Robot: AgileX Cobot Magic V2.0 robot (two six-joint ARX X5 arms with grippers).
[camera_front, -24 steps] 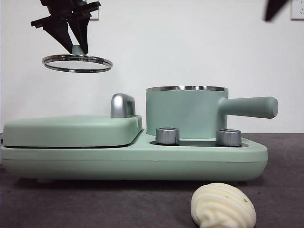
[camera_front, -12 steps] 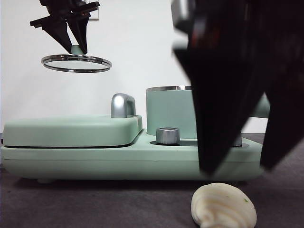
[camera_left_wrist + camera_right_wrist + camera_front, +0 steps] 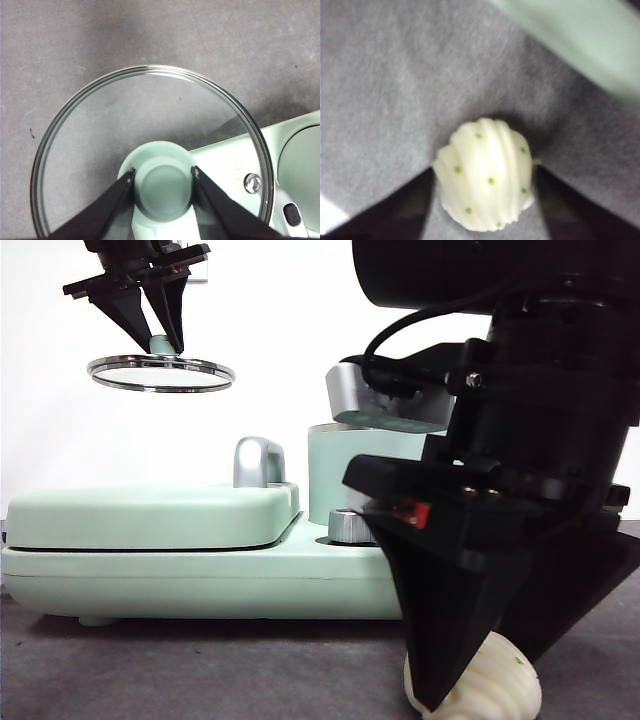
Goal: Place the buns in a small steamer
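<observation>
At upper left of the frame, the left tool point(image 3: 157, 335) grips the green knob of the glass lid point(image 3: 161, 373), holding it in the air above the flat griddle point(image 3: 150, 515). At centre stands the small steamer point(image 3: 350, 475), uncovered. At lower right, the right tool point(image 3: 480, 680) straddles the ridged bun point(image 3: 485, 172) on the grey surface point(image 3: 200, 670), jaws open on either side.

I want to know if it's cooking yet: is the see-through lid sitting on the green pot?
No, the left gripper holds the glass lid up in the air by its knob, away from the pot.
</observation>
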